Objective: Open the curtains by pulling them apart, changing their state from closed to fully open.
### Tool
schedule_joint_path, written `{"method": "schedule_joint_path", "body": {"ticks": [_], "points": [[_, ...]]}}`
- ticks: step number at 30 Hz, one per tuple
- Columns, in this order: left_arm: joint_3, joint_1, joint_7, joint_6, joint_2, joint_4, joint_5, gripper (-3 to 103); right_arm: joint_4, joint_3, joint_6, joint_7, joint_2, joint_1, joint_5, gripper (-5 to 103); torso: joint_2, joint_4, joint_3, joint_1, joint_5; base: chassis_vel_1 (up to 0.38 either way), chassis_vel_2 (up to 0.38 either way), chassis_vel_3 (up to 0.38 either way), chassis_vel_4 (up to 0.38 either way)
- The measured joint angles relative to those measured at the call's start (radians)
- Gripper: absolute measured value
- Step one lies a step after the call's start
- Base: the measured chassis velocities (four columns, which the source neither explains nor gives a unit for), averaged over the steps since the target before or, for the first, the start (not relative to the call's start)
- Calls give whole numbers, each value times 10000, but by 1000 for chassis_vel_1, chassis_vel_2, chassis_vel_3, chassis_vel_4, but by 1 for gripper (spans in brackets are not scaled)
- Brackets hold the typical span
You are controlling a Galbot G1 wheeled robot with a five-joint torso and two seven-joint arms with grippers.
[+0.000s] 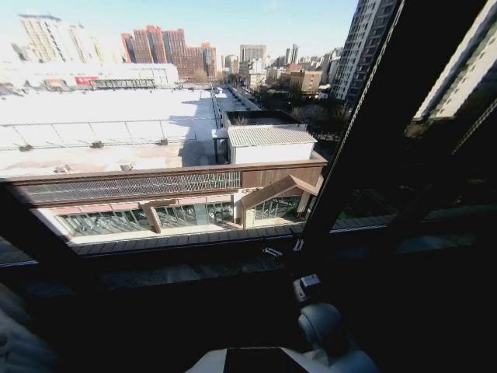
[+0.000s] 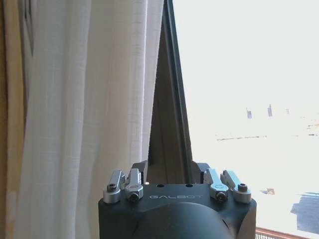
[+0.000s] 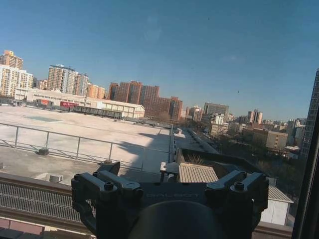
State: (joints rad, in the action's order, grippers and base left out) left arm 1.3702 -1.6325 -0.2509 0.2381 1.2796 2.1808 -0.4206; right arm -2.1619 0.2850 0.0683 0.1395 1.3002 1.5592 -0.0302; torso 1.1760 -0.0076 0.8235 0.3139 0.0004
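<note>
Left side: sheer white curtains (image 2: 84, 114), pleated, hang gathered in a bunch against the dark window frame (image 2: 169, 129), seen from the left wrist. A strip of tan fabric (image 2: 11, 119) hangs at their far edge. Left hand (image 2: 172, 172) is raised close by the gathered panel, its fingers (image 2: 137, 172) spread apart with nothing between them; the nearest fold looks just beside the hand, though contact is hard to judge from this angle.

Middle: from the head, the glass is uncovered. White flat rooftop (image 1: 109, 124) below, a low building with a corrugated roof (image 1: 268, 136), red-brown towers (image 1: 167, 47) on the skyline. A thick black frame bar (image 1: 365, 132) slants across the pane. The dark sill (image 1: 194, 272) runs along the bottom.

Right side: right hand (image 3: 169, 184) is held up facing the bare window, fingers (image 3: 107, 184) apart and empty, rooftop railing (image 3: 75, 144) and city beyond it.
</note>
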Motion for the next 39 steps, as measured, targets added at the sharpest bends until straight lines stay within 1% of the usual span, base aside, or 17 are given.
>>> {"method": "schedule_joint_path", "body": {"ticks": [1, 2, 3, 4, 6, 7, 8, 10, 11, 12, 13, 14, 15, 18, 22, 27, 39], "points": [[-188, -107, 573, -243, 53, 211, 214, 56, -16, -11, 1, 1, 1, 6, -3, 100, 0, 0, 0, 0, 0, 0, 0, 0, 0], [-306, -180, 1054, -403, 81, 376, 343, 56, -37, -12, 2, 2, 0, 14, -3, 100, 0, -1, 0, 0, 0, 0, 0, 0, 0], [-412, -254, 1593, -513, 107, 579, 486, 61, -62, -2, 2, 6, -11, 23, -2, 100, 0, -1, 0, 0, 0, 0, 0, 0, 0], [-412, -254, 1593, -513, 107, 579, 486, 61, -62, -2, 2, 6, -11, 23, -2, 100, 0, -1, 0, 0, 0, 0, 0, 0, 0], [-554, -401, 2530, -722, 147, 941, 595, 72, -103, 71, 2, 10, -36, 43, 19, 100, 1, -2, 0, 0, 0, 0, 0, 0, 0], [-587, -473, 2820, -772, 176, 1073, 604, 78, -111, 111, -1, 14, -43, 47, 33, 100, 0, -2, 0, 1, 0, 0, 0, 0, 0], [-587, -473, 2820, -772, 176, 1073, 604, 78, -111, 111, -1, 14, -43, 47, 33, 100, 0, -2, 0, 1, 0, 0, 0, 0, 0], [-600, -722, 3712, -924, 292, 1339, 556, 89, -124, 171, -20, 18, -50, 51, 51, 100, 0, -1, 0, 0, 1, 0, 0, 0, 0], [-611, -866, 4113, -1025, 340, 1422, 540, 89, -126, 180, -27, 20, -51, 51, 60, 100, 0, 0, 0, 0, 1, 0, 0, 0, 0], [-627, -1009, 4531, -1146, 379, 1471, 526, 94, -129, 183, -32, 21, -52, 50, 68, 100, 0, 0, 0, 0, 1, 0, 0, 0, 0], [-652, -1107, 4794, -1254, 403, 1492, 521, 98, -132, 183, -35, 21, -52, 45, 73, 100, 1, 1, 0, 0, 0, 0, 0, 0, 0], [-652, -1107, 4794, -1254, 403, 1492, 521, 98, -132, 183, -35, 21, -52, 45, 73, 100, 1, 1, 0, 0, 0, 0, 0, 0, 0], [-712, -1207, 5016, -1344, 430, 1511, 517, 99, -137, 180, -37, 22, -46, 35, 77, 100, 0, 1, 0, 0, 0, 0, 0, 0, 0], [-978, -1370, 4925, -1373, 547, 1543, 427, 100, -202, 129, -27, 26, -23, 6, 189, 100, 0, 0, 0, 0, 0, 0, 0, 0, 0], [-1427, -1474, 4244, -1369, 881, 1559, 397, 100, -468, 83, 413, 73, -78, -18, 838, 100, 0, 0, 0, 1, -1, 0, 0, 0, 0], [-1876, -1452, 3825, -1357, 1083, 1646, 471, 100, -639, 461, 795, 79, -255, -26, 1091, 100, 1, 0, 0, 0, -1, 0, 0, 0, 0], [-2403, -1423, 3640, -1452, 1374, 1604, 770, 100, -823, 874, 940, 131, -355, 69, 1280, 100, 0, 0, 0, 0, -3, -41, -56, 50, 46]]}}
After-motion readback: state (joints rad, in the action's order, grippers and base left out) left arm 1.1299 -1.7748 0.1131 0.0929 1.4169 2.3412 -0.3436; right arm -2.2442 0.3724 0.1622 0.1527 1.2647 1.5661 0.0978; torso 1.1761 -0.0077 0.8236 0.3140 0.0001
